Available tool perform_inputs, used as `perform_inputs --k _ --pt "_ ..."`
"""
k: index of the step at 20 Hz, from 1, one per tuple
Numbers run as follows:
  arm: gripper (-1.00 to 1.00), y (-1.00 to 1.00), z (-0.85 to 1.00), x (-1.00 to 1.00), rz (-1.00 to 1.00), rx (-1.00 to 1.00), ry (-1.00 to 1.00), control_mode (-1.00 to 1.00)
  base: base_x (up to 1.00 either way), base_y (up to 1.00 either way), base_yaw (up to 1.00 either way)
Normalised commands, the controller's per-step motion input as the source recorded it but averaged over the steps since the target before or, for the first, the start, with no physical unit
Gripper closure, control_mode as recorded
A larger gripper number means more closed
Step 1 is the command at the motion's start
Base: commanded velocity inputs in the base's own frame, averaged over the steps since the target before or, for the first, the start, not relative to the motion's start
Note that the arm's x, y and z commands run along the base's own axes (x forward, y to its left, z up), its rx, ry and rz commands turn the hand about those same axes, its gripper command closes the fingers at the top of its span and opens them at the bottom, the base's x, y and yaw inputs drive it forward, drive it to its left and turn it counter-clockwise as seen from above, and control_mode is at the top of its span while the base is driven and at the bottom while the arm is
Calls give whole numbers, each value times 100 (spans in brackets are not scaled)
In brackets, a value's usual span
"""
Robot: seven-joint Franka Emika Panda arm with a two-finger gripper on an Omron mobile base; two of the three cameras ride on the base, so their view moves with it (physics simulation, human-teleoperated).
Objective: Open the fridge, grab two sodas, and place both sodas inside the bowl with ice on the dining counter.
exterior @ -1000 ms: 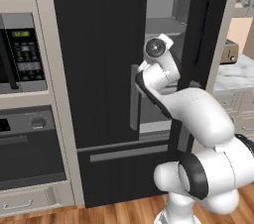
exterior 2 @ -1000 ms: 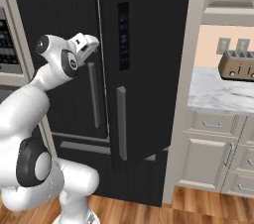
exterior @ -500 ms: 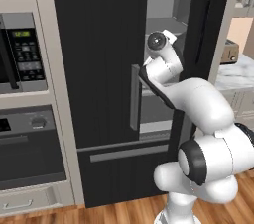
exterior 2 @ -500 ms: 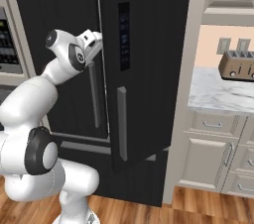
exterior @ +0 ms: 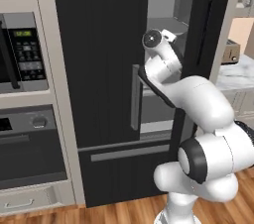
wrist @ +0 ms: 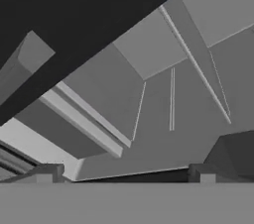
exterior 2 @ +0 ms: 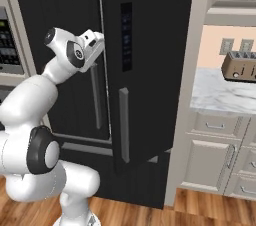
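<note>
The black fridge stands with its left door shut and its right door swung out, baring grey shelves inside. My gripper is raised at the gap between the two doors, level with the upper shelves; from the other side the gripper sits just left of the open door's edge. In the hand view the gripper is open, its fingertips wide apart with nothing between them, facing tilted grey shelf panels. The sodas, the bowl with ice and the dining counter are out of view.
A microwave and an oven sit in beige framing left of the fridge. To its right, a toaster rests on a marble counter above pale drawers. The open door's handle juts toward me.
The arm has turned at shoulder and elbow, and the hand has edged closer to the fridge opening. The jaws stay wide open; the door has not moved.
</note>
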Motion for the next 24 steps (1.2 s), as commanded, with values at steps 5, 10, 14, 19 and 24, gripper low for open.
perform_inputs --k 5,10,14,19,24 --pt "-100 -96 0 -50 -5 0 4 -100 0 0 0" --pt "-100 -100 0 -52 -4 0 0 -100 0 0 0" --pt "-100 -100 0 0 0 0 5 -100 0 0 0" --pt "-100 -100 0 -5 0 1 5 -100 0 0 0" --pt "-100 -100 0 -28 -1 2 4 -100 0 0 0"
